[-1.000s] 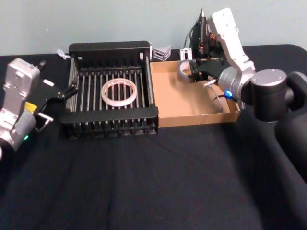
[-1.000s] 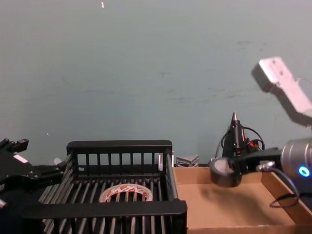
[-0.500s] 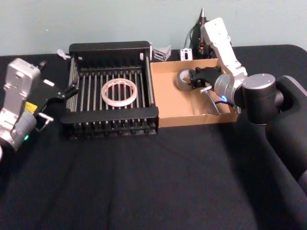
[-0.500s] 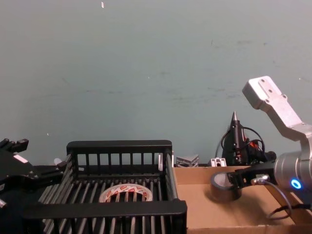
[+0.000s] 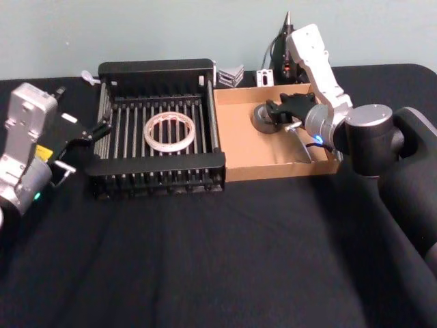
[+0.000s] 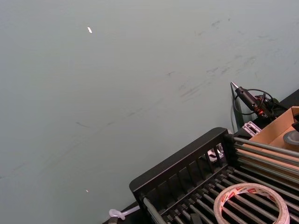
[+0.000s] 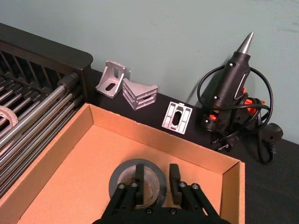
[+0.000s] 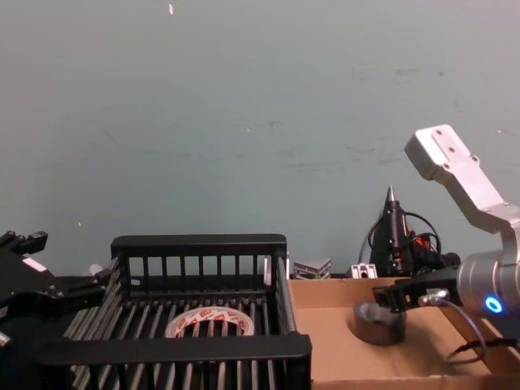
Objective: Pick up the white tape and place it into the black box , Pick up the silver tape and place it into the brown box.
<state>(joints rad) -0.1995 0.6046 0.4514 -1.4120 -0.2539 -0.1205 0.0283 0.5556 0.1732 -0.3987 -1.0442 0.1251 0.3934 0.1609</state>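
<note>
Now the silver tape (image 5: pixel 262 117) lies flat on the brown box (image 5: pixel 273 164) floor, upper right of the head view, lowered from a second ago. The right gripper (image 7: pixel 154 183) straddles its rim, jaws slightly parted, so release looks near. One white tape (image 5: pixel 169 131) sits in the one black box (image 5: pixel 157 165). The left gripper (image 5: pixel 87 131) hangs beside that crate; I cannot tell its jaws' state.

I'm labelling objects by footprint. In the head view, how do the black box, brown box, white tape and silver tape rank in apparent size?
Largest to smallest, as seen in the head view:
1. black box
2. brown box, close behind the crate, so that order is unsure
3. white tape
4. silver tape, partly hidden by the right gripper
</note>
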